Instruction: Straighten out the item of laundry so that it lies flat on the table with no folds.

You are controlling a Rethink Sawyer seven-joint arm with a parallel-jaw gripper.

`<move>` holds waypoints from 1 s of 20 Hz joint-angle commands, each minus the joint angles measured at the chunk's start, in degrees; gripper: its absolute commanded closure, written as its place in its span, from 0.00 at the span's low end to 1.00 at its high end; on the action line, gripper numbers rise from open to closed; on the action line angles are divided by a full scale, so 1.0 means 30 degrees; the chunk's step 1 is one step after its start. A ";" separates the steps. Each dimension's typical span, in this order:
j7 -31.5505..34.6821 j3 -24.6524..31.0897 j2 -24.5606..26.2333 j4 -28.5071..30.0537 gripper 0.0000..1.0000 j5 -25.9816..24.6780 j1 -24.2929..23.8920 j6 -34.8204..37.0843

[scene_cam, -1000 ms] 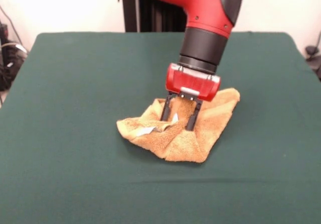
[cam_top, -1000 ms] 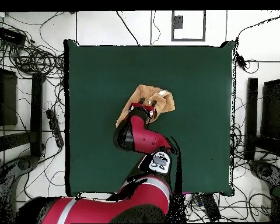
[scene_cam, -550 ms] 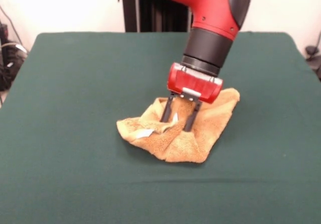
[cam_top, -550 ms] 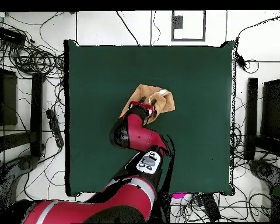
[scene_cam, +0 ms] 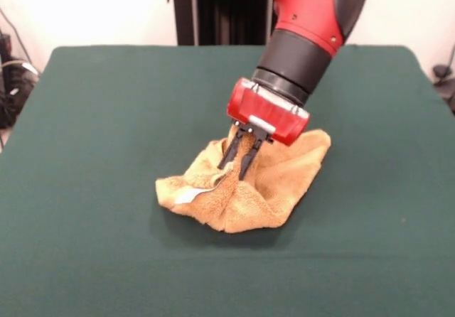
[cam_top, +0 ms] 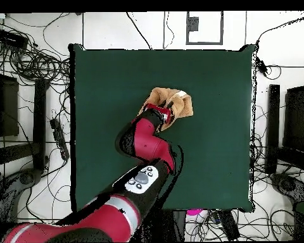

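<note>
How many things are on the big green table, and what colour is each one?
Orange-tan: 1, the crumpled towel
White: 1, the little tag sewn on the towel
Red and black: 1, the gripper pinching the towel
Green: 1, the table itself
Total: 4

Crumpled orange-tan terry towel (cam_top: 175, 104) lies near the centre of the dark green felt-covered table (cam_top: 104, 88). Red and black arm (cam_top: 145, 142) overlaps its edge.

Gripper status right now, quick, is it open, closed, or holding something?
Gripper: closed, pinching a raised fold of the orange towel.
</note>
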 commanded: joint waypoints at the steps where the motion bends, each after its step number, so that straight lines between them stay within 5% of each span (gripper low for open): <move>1: 0.1512 -0.2978 0.2258 -0.0693 1.00 0.4474 0.2421 -0.2826; 7: -0.0770 -0.6407 0.5111 0.0860 1.00 1.3638 0.5347 -0.4940; 9: -0.1166 -0.6635 0.5389 0.0104 1.00 1.4021 0.4952 -0.5115; 10: -0.1507 -0.7147 0.5433 0.0102 1.00 1.4098 0.5114 -0.4608; 13: -0.3984 -1.0035 0.6827 0.1791 1.00 1.8581 0.7353 -0.0134; 15: -0.0018 -1.3141 0.8115 0.1903 1.00 1.5434 0.7766 0.7847; 17: 0.1772 -1.2245 0.6818 0.1926 1.00 1.3067 0.8011 0.9852; 20: 0.2567 -1.1388 0.6058 0.1910 1.00 1.2318 0.8006 0.8626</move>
